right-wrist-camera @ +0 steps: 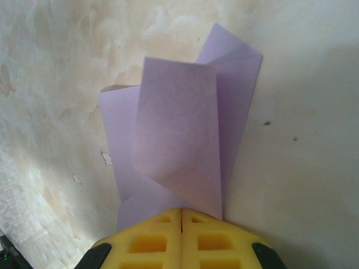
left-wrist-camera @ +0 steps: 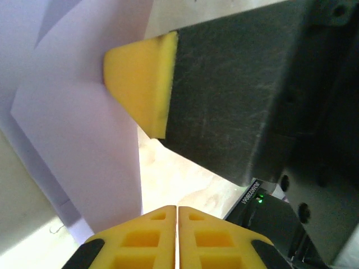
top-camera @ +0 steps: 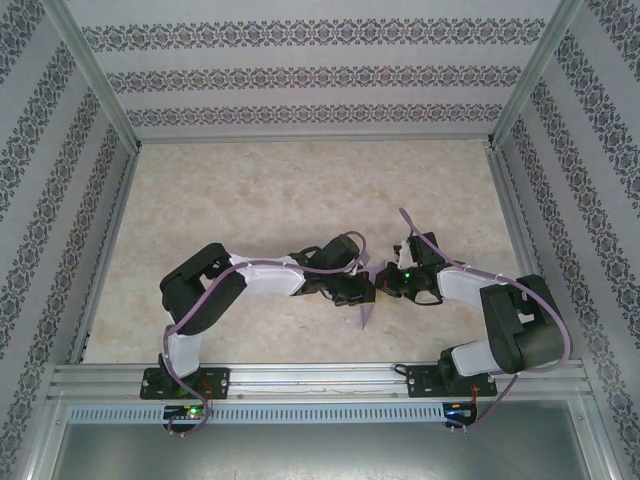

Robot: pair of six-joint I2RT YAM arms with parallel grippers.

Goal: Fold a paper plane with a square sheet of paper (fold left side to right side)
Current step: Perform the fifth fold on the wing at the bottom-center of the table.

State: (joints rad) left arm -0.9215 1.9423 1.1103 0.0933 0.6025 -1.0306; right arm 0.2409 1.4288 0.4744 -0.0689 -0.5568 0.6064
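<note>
Work surface: table (top-camera: 280, 190) with a pale beige, mottled stone-look top. It shows faint stains and small dark specks in the right wrist view (right-wrist-camera: 56, 84).
Enclosure: three walls (top-camera: 300, 75) papered in white with dark ornamental bands. The bands run level on the back wall and slant on the side walls.
Framing: aluminium posts rise at the back corners. An aluminium rail (top-camera: 320, 378) runs along the near edge and carries both arm bases.
Foreground: a perforated strip and a grey metal panel (top-camera: 300, 450) lie below the rail.
Arms: both reach inward and meet near the table's centre, toward the near edge.
Paper plane (top-camera: 365, 310): lavender, folded narrow, lying on the table between the two grippers with its point toward the rail. In the right wrist view (right-wrist-camera: 174, 140) its layered flaps lift loosely off the surface.
Left gripper (top-camera: 352, 290): yellow fingers pressed together (left-wrist-camera: 177, 210), just beside the paper's edge (left-wrist-camera: 84, 140). Whether it grips a layer cannot be told.
Right gripper (top-camera: 388, 285): fingers closed flush (right-wrist-camera: 181, 212), tips on the paper's middle part. One yellow fingertip (left-wrist-camera: 137, 84) touches the paper. A pinch cannot be confirmed.
</note>
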